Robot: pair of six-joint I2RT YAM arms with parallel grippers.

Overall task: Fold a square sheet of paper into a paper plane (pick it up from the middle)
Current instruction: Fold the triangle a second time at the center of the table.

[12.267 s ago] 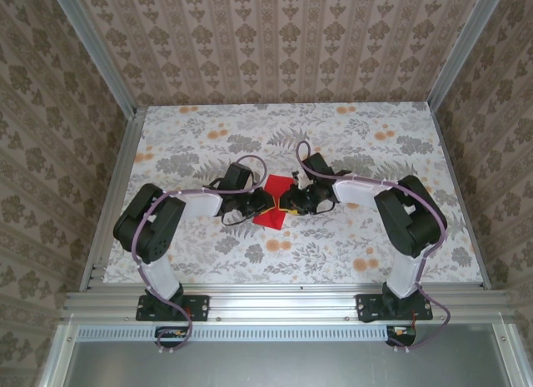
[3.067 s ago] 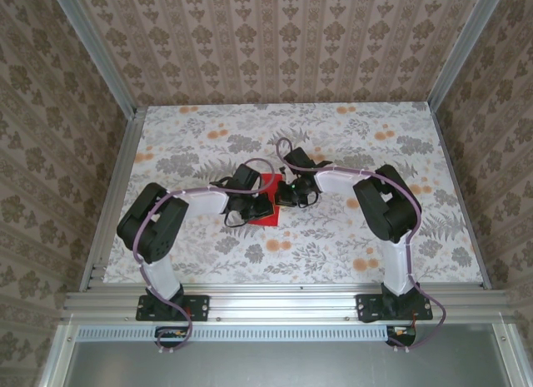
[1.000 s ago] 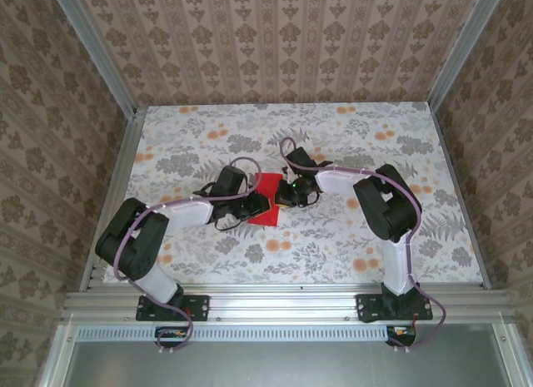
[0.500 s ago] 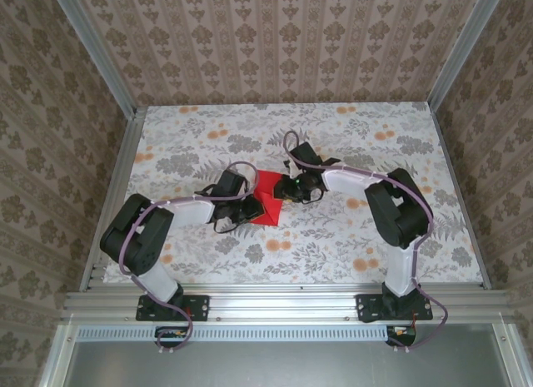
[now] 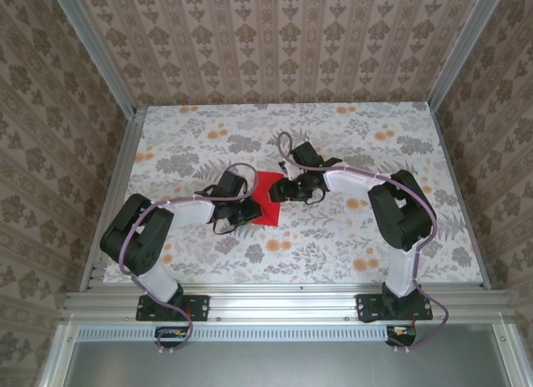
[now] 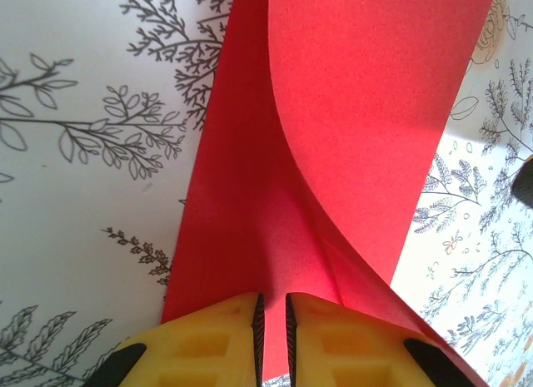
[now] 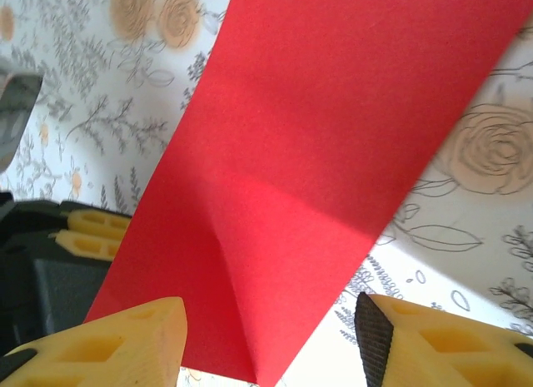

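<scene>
The square sheet of paper (image 5: 268, 190) is bright red and lies mid-table, partly folded with one flap curling up. In the left wrist view the paper (image 6: 350, 112) rises into a curled edge that runs behind the right-hand one of my left gripper's (image 6: 272, 302) yellow fingers, which are slightly apart with nothing gripped between them. From above, my left gripper (image 5: 252, 209) sits at the sheet's left edge. My right gripper (image 5: 282, 192) is at the sheet's right edge. In the right wrist view my right gripper (image 7: 271, 320) stands open, its fingers wide apart above a creased corner of the paper (image 7: 333, 112), not touching it.
The table (image 5: 375, 237) has a floral cover. Aluminium rails (image 5: 275, 302) frame it and patterned walls close three sides. Both arms reach in towards the middle, their heads close together. My left gripper's fingers (image 7: 87, 227) show at the left edge of the right wrist view.
My right gripper has opened and let go of the paper. The left gripper stays slightly open over the sheet and has moved a little to the left and down.
</scene>
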